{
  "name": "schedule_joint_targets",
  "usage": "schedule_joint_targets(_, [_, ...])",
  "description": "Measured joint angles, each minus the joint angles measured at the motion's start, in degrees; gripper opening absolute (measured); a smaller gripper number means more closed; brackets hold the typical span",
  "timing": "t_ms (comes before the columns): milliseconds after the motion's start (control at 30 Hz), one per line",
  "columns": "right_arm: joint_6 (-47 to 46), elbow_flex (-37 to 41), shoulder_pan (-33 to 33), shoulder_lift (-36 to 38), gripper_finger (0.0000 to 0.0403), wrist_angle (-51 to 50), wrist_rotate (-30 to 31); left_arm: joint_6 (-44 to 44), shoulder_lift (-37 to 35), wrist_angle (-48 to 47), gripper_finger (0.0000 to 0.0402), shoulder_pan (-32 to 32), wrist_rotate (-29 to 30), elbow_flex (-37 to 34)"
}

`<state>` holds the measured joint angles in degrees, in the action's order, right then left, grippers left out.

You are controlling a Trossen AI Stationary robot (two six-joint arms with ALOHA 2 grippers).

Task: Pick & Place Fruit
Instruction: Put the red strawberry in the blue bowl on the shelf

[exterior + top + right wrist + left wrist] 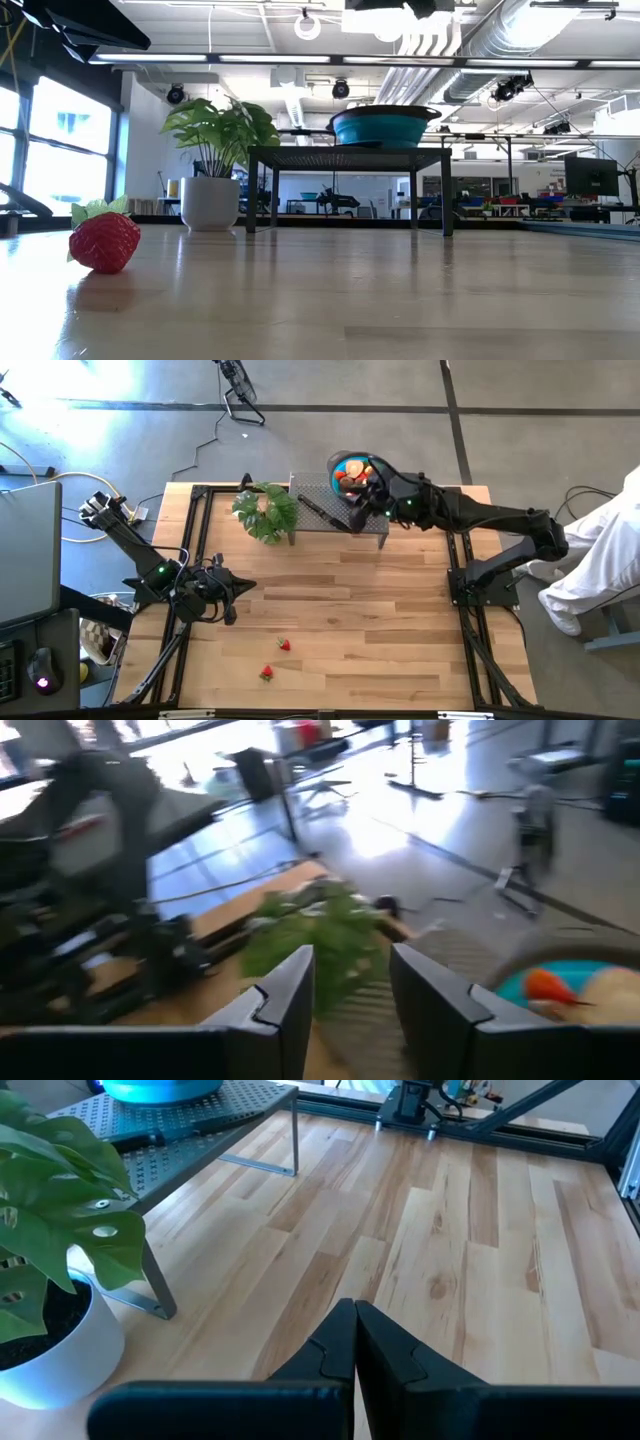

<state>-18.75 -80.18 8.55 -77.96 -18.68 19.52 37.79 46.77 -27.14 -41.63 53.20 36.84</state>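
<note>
a pale wooden table (380,630) stands in an open workshop with grey floor around it. along its far edge sits a dark perforated metal stand (320,515), with a potted leafy plant (266,512) at its left end and a blue bowl (347,463) at its right end. the bowl already holds a heap of fruit (355,476). two strawberries lie on the bare wood near the front edge, one (285,645) a little farther in, the other (266,673) closer to the edge.

the right gripper (366,495) hangs over the stand just beside the bowl, its fingers (290,990) standing apart with nothing between them, so it looks released. the left gripper (355,1345) waits low over the table's left side, clenched on nothing.

the step in hand looks like going for the next strawberry. to do it well, the right arm should rise clear of the bowl rim and the black-handled knife (322,512) on the stand before swinging forward. it should then come down straight over one berry with the fingers wide, and close across its widest part, since a small round toy may squirt out sideways.
</note>
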Motion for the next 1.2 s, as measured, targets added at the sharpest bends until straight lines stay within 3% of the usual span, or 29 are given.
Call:
schedule_joint_targets(167, [0.7,0.0,-4.1,-0.2,0.0118,2.8,-3.2,0.0,0.0,0.0,0.0,0.0,-0.1,0.0])
schedule_joint_targets(600, [0.7,0.0,-14.8,-0.2,0.0103,7.4,-3.0,0.0,0.0,0.1,0.0,0.0,-0.6,0.0])
schedule_joint_targets(1000, [0.2,0.0,-24.8,-2.0,0.0085,10.6,2.9,0.2,0.0,1.8,0.0,0.0,-10.9,0.0])
schedule_joint_targets(1200, [-5.7,0.0,-27.4,-4.7,0.0081,11.4,2.9,0.0,0.0,1.7,0.0,0.0,-17.4,0.0])
